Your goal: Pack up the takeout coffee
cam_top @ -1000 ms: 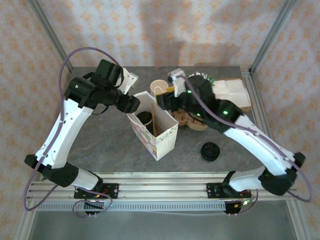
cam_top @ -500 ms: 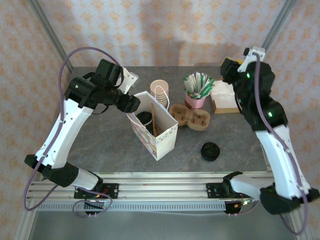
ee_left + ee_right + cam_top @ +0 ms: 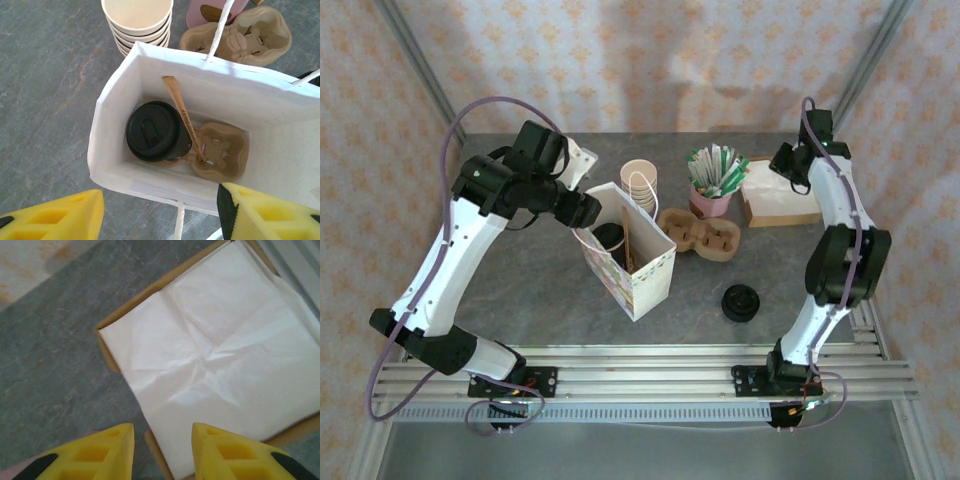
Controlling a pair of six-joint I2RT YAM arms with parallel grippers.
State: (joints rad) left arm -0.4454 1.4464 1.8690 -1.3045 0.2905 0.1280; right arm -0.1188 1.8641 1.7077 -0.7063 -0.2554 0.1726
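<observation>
Item: takeout coffee (image 3: pixel 157 131), upright inside paper bag (image 3: pixel 116 95), at 9 o'clock of the cup carrier (image 3: pixel 222 150) there. My left gripper (image 3: pixel 159 202): fingers spread above the bag. My right gripper (image 3: pixel 162 435): fingers parted over napkins (image 3: pixel 210 340), pinching nothing.

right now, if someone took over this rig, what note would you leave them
Left gripper: open, holding nothing, poised at the rim of the paper bag.
Right gripper: open, empty, above the napkins in their box.
Takeout coffee: lidded, upright inside the bag, seated in a cup carrier; a wooden stirrer leans over it.
Done: coffee is in the bag.
Left: probably a napkin, judging by where the right arm is.
</observation>
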